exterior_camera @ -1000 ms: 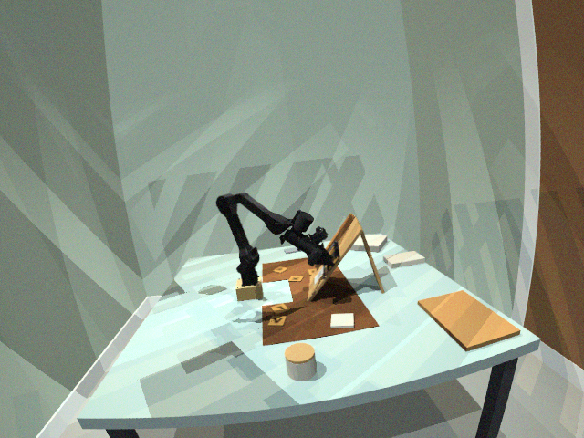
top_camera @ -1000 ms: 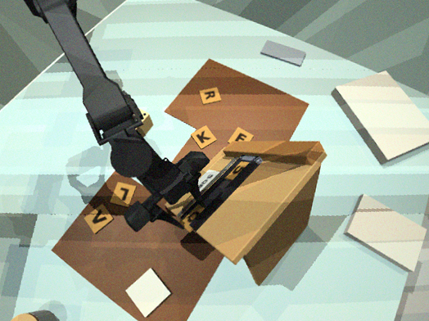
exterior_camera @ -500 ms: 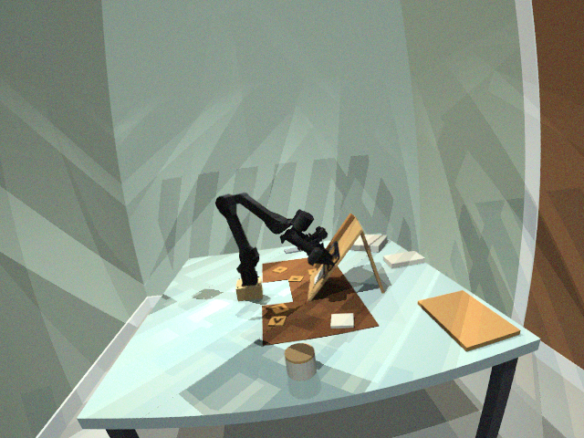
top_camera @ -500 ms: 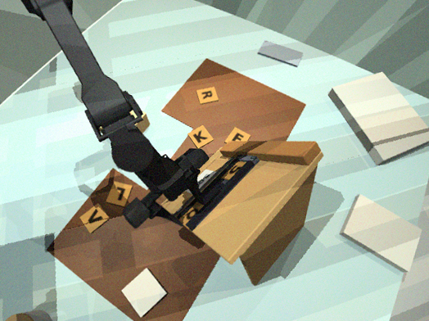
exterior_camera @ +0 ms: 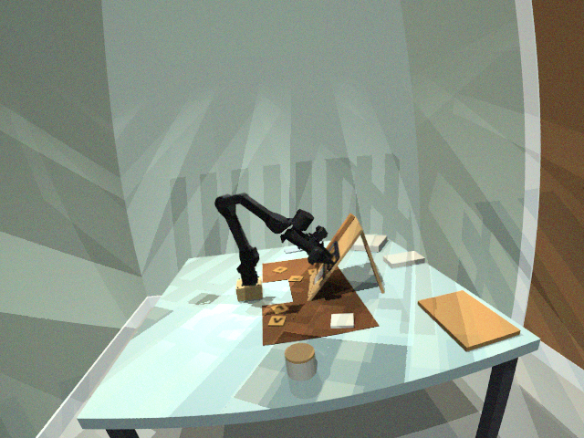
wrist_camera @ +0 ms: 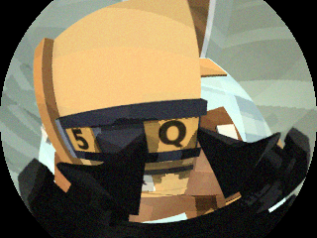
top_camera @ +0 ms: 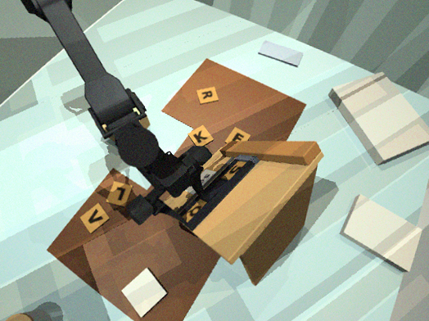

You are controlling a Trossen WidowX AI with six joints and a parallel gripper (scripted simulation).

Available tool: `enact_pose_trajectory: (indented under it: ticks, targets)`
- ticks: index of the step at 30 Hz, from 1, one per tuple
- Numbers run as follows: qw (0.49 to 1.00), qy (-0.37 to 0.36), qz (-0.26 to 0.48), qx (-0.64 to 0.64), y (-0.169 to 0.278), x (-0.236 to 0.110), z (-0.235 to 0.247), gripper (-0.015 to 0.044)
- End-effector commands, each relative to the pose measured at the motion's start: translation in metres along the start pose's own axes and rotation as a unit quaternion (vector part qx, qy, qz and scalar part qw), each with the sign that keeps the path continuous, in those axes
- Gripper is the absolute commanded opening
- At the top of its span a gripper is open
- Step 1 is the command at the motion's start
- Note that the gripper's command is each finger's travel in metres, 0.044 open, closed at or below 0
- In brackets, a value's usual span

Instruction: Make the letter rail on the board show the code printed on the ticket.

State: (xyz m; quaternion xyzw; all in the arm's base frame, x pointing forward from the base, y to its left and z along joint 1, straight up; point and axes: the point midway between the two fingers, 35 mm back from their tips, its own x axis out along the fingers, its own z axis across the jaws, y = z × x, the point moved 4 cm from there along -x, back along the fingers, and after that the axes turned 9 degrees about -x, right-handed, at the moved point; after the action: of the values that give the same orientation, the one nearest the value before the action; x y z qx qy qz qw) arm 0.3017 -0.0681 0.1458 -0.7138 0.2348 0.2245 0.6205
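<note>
On the counter [exterior_camera: 198, 358], your landmark is the slanted board [top_camera: 263, 192]. A brown mat [top_camera: 138, 257] runs under and before it. The arm [top_camera: 75, 48] reaches to the board's face. The dark rail [wrist_camera: 133, 115] crosses that face, carrying tile 5 [wrist_camera: 79, 139] and tile Q [wrist_camera: 173, 134]. Your gripper [wrist_camera: 173, 159] is clamped on the Q tile in the rail, fingers either side. Before the board on the mat lie tiles R [top_camera: 207, 95], K [top_camera: 201, 135], E [top_camera: 238, 136], L [top_camera: 119, 194], V [top_camera: 94, 217] and a white card [top_camera: 144, 291].
</note>
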Motion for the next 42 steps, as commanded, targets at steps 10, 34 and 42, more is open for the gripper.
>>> enact_pose_trajectory:
  ticks: [10, 34, 42]
  targets:
    - [1.0, 0.001, 0.0, 0.002, -0.001, 0.0, 0.008, 0.0]
    - [1.0, 0.0, 0.0, 0.003, -0.003, 0.0, 0.02, 0.0]
    - [1.0, 0.0, 0.0, 0.003, -0.004, 0.0, 0.024, 0.0]
